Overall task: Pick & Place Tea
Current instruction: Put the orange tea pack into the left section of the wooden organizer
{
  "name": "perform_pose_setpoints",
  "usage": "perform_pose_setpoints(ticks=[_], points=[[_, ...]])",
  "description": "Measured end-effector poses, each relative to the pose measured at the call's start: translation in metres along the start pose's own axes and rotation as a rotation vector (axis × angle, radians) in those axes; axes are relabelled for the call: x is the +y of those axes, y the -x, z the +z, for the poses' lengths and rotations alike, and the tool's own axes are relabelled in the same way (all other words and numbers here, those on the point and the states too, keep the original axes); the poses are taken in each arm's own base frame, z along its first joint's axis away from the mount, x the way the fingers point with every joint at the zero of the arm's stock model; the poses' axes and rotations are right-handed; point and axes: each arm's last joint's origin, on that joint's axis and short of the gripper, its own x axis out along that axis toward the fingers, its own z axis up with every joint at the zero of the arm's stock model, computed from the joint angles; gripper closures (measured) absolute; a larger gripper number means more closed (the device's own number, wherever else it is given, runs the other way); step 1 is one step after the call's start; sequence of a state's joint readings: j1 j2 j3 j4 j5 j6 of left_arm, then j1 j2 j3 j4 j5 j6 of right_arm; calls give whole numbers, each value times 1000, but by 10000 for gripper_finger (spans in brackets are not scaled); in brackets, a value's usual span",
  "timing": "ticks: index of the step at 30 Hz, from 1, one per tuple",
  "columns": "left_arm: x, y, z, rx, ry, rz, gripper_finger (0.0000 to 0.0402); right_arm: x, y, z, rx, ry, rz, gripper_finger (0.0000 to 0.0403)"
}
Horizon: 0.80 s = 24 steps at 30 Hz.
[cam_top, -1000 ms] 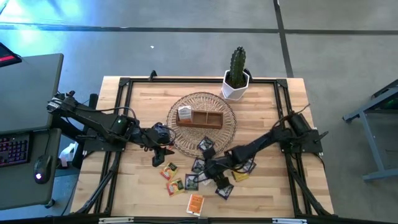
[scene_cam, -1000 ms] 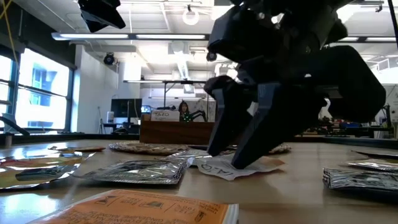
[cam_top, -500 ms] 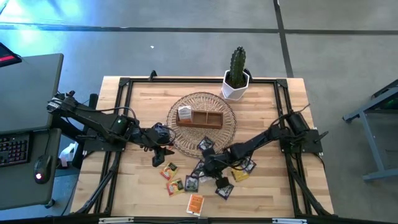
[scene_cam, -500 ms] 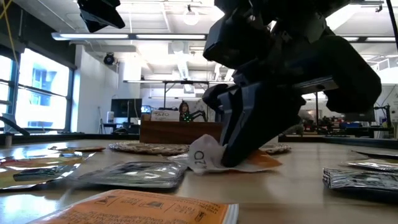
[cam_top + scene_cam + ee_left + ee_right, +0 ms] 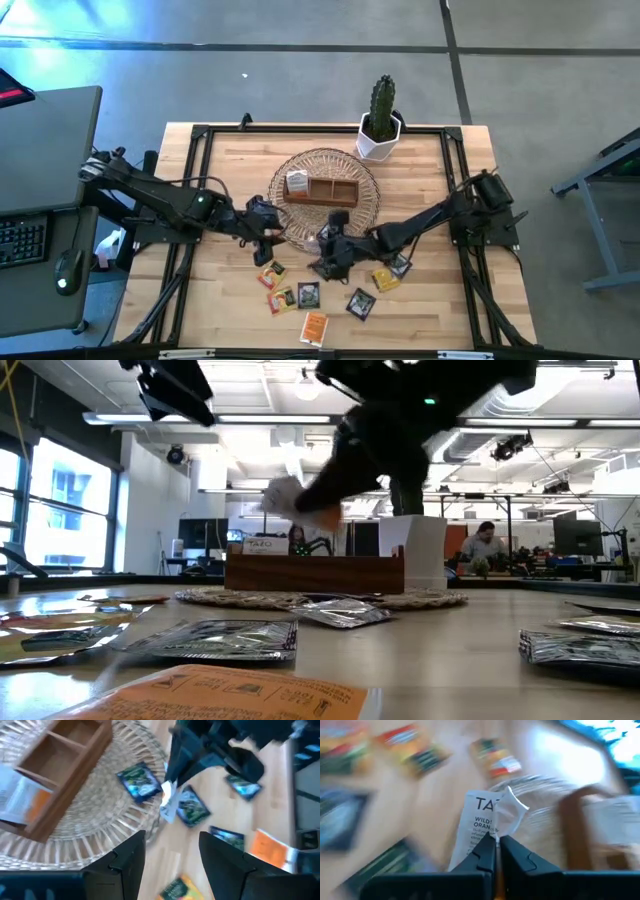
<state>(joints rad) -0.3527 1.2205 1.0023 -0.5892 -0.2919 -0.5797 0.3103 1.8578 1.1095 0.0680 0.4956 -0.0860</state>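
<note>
My right gripper hangs just off the wicker basket's near rim, shut on a white and orange tea packet. The low view shows that packet in the air in front of the brown wooden box. My left gripper stands open over the basket's near left rim with nothing between its fingers. Several more tea packets lie flat on the table near the front, and one dark packet lies on the basket. My right gripper pinches the white packet's lower edge between its two fingers. The fingers come slanting down from the table's right side. The packet sticks out beyond the fingertips with a crumpled corner, lifted clear of the table.
The wooden box sits in the middle of the basket with a white packet in its left compartment. A potted cactus stands at the table's far edge. Loose packets are spread between the basket and the near edge.
My right gripper has shut on the white packet, which lay flat on the table among the others. It has then risen and gone toward the basket, tipping more level. The packet is now lifted clear of the table.
</note>
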Motion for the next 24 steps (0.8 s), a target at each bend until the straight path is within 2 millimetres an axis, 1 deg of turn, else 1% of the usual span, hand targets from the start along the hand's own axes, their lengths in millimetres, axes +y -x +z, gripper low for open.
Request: perform_pose_setpoints(ticks=[4,8,13,16,18,21,24], points=[[-1,-14,-3,18,-48,69,220,-12,-5,4,-35,-65,-39,391],[-1,-28,-5,33,-59,121,220,-15,-5,12,-118,-86,-33,380],[4,-43,-3,38,-28,173,220,-15,-4,19,-185,-54,-38,395],[9,-47,-1,52,-11,171,220,-15,-4,20,-192,-50,-41,397],[12,-49,1,65,-1,152,220,-16,-4,20,-194,-55,-51,390],[11,-49,3,52,4,127,220,-16,-4,20,-187,-29,-60,382],[9,-49,5,39,-21,100,223,-16,-4,21,-195,-19,-63,382]])
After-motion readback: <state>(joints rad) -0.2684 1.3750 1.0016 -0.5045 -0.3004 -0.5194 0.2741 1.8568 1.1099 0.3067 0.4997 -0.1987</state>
